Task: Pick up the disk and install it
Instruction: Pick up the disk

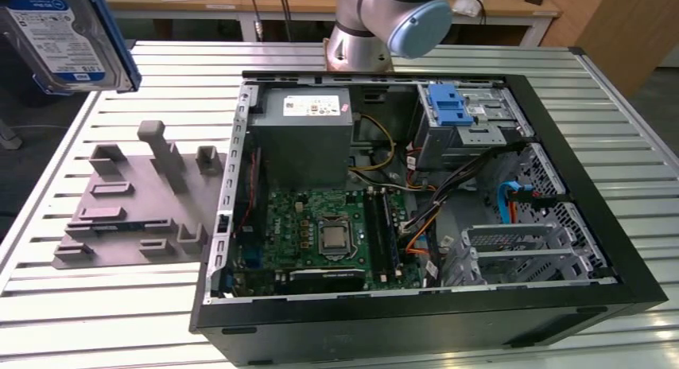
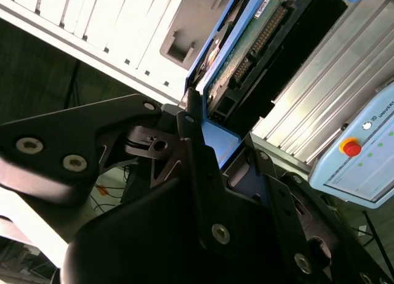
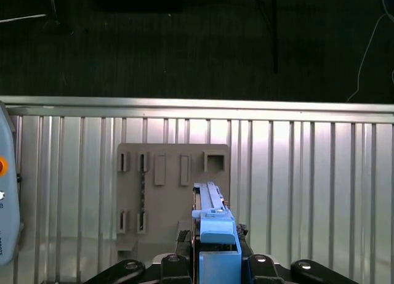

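Disk (image 1: 64, 39) hangs in the air at the exterior view's far left, well apart from the open computer case (image 1: 424, 313) on the table (image 1: 106, 329). In the second wrist view the hand (image 2: 215, 136) is clenched on its blue bracket. I judge the pick is done and the carry is in hand; installing calls for careful alignment with the drive bay (image 1: 467, 118).

A slatted aluminium table (image 1: 621, 122) is recorded over dark floor (image 3: 184, 44); a wooden workbench (image 1: 286, 0) is seen at the far side.
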